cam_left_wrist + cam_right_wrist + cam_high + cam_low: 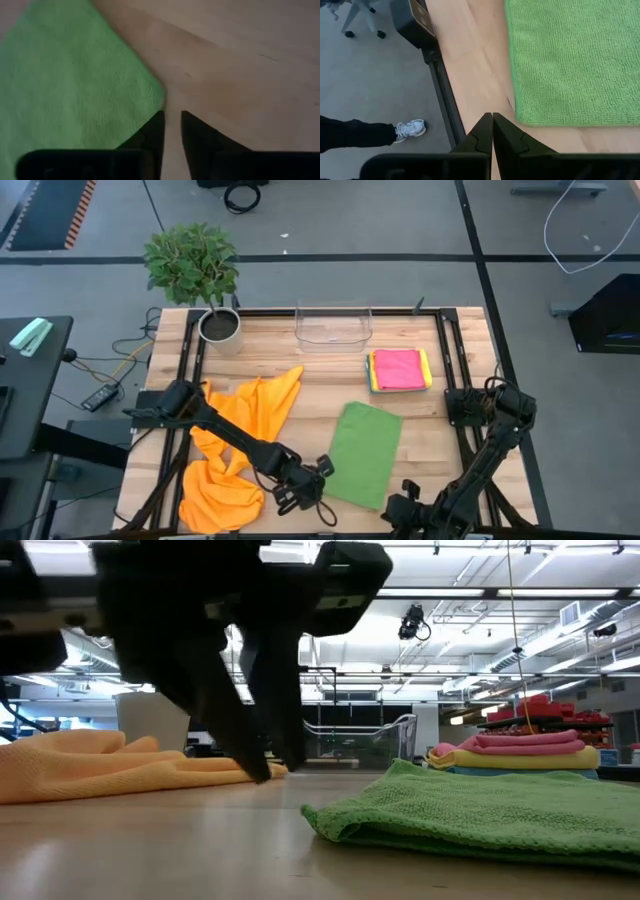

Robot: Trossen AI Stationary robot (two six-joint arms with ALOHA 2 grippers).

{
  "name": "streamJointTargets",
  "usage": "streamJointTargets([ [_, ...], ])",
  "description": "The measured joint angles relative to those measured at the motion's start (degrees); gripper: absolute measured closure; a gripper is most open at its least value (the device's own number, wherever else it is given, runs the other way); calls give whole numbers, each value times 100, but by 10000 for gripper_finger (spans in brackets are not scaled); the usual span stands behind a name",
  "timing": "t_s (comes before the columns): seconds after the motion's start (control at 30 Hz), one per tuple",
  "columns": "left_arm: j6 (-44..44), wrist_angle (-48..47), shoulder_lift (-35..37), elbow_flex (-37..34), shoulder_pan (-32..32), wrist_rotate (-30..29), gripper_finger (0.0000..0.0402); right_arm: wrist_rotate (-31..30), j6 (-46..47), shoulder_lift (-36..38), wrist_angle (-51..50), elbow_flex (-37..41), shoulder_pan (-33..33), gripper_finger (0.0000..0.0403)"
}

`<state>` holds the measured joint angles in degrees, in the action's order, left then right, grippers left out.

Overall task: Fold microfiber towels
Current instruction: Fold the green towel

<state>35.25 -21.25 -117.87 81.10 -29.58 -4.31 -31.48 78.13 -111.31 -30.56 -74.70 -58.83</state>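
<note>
— Jaws first: how did they stand?
— Left jaws (172, 127) were parted by a narrow gap and held nothing, right beside a corner of the green towel (75, 85), low over the desk (450, 440). Right jaws (492, 131) were pressed closed and empty, above bare wood near the desk's front edge, just off the green towel's edge.
— And the desk itself, biggest things down?
— Orange towels (235, 450) lay crumpled on the left side. That green towel lay flat, folded into a rectangle, near the middle front. Behind it a clear plastic bin (333, 325) stood at the back edge. A stack of folded towels (399, 370), pink on top with yellow and blue beneath, sat back right. At back left stood a potted plant (195, 265).
— Anyone about?
— A person's leg and white shoe (410, 129) showed on the floor beside the desk.
</note>
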Motion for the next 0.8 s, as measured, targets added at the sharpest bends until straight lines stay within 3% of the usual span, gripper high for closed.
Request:
streamJointTargets([
  [0.23,1023,174,-69,2,66,-4,240,2,-237,0,97,2,20,382],
  [0.37,1055,250,-94,1,166,185,213,0,-378,4,173,2,22,382],
  [0.6,1343,463,-297,2,318,356,226,0,-810,7,207,4,20,382],
  [0.8,1343,418,-351,11,343,527,273,0,-914,4,222,7,20,381],
])
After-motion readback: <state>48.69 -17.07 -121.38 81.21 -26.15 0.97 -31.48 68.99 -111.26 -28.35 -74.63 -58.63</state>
